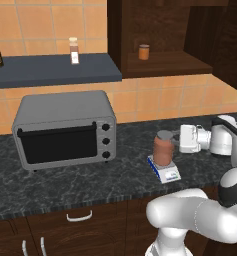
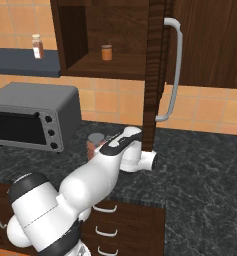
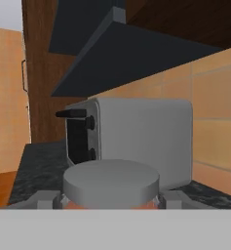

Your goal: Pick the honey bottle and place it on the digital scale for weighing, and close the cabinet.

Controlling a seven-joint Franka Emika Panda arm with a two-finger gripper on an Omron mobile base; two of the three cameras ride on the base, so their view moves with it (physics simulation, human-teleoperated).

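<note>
The honey bottle (image 1: 163, 148) stands upright on the digital scale (image 1: 164, 171), on the dark counter (image 1: 65, 185). The gripper (image 1: 176, 140) reaches the bottle's lid from the right. The toaster oven (image 1: 64, 129) sits well left.
</note>
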